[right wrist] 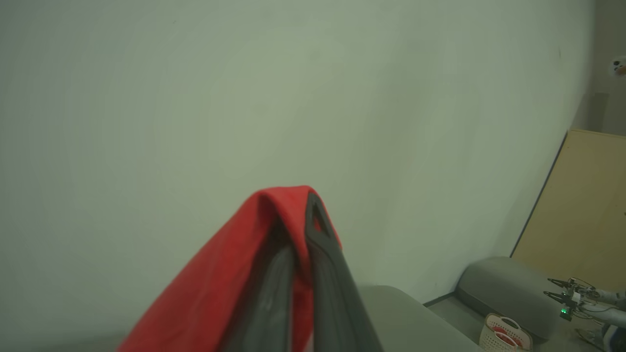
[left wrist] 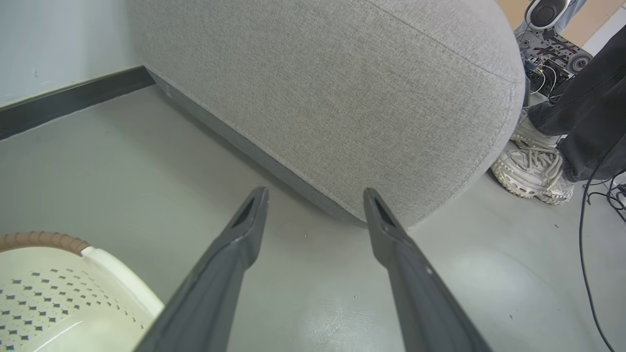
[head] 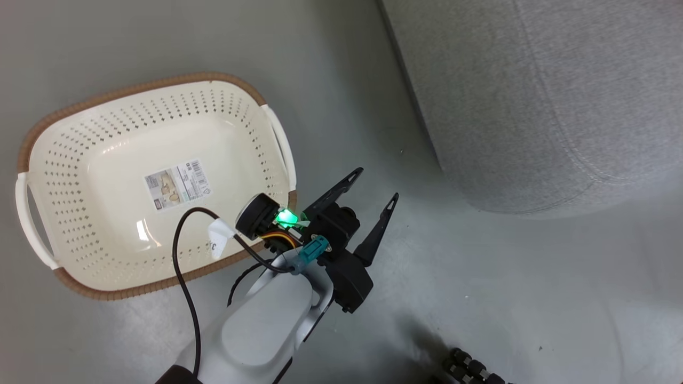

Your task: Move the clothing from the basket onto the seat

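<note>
Head view: bare grey floor [head: 480, 298] all round. The left claw [head: 377, 184] hangs over it, fingers spread wide with nothing between them. The basket [head: 149, 88] sits back by its wrist on the left, with a paper label [head: 177, 184] inside. The seat [head: 533, 106] lies ahead of its tips.

Left wrist view: the seat's rounded edge is just beyond the fingertips, and a person's shoe [left wrist: 530, 168] is off to the right.

Right wrist view: against a pale wall [right wrist: 195, 98], the right claw [right wrist: 313, 210] is pressed together on the red clothing [right wrist: 220, 293], which is draped over its tips.
</note>
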Robot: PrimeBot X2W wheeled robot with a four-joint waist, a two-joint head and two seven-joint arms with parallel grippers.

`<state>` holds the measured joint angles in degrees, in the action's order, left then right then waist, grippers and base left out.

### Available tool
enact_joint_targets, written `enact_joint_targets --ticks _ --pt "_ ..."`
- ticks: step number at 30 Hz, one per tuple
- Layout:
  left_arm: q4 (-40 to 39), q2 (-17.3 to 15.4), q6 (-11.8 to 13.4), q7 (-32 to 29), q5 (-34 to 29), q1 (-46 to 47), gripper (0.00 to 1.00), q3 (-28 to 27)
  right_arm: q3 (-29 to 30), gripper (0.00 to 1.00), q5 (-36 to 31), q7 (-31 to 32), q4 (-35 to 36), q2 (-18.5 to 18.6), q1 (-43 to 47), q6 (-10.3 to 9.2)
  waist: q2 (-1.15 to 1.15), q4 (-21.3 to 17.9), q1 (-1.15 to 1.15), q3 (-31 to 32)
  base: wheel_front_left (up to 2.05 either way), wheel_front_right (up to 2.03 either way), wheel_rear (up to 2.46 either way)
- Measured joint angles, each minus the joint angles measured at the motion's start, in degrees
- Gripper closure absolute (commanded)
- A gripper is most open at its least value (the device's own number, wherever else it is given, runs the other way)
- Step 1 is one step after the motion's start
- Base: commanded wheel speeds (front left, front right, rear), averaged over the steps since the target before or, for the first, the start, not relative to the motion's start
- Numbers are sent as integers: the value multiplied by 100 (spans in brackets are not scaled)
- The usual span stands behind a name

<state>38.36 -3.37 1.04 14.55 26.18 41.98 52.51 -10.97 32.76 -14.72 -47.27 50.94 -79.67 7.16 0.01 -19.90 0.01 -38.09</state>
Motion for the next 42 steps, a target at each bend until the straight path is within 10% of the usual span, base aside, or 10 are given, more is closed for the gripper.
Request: enact_joint_targets --ticks 8,17,18,20,21,42 --pt "-15 -1 116 0 115 77 0 66 -63 100 -66 -1 -447 -94 -235 0 0 228 0 -377 0 0 0" --pt "34 0 208 0 171 233 0 -3 -501 100 219 0 -1393 -1020 129 0 0 429 0 -663 0 0 0" --pt "33 -1 209 0 188 247 0 -7 -557 92 249 0 -1395 -1051 172 0 0 442 0 -665 0 0 0" --pt "24 2 255 0 218 265 0 -8 -625 4 301 0 -1379 -1072 271 0 0 458 0 -642 0 0 0" --pt "24 2 255 0 226 276 0 -16 -675 0 304 0 -1356 -1067 328 0 0 465 0 -624 0 0 0" --pt "-115 24 371 0 655 181 0 -555 -1704 0 286 1 323 -1098 1726 0 0 613 -1 206 0 0 0"
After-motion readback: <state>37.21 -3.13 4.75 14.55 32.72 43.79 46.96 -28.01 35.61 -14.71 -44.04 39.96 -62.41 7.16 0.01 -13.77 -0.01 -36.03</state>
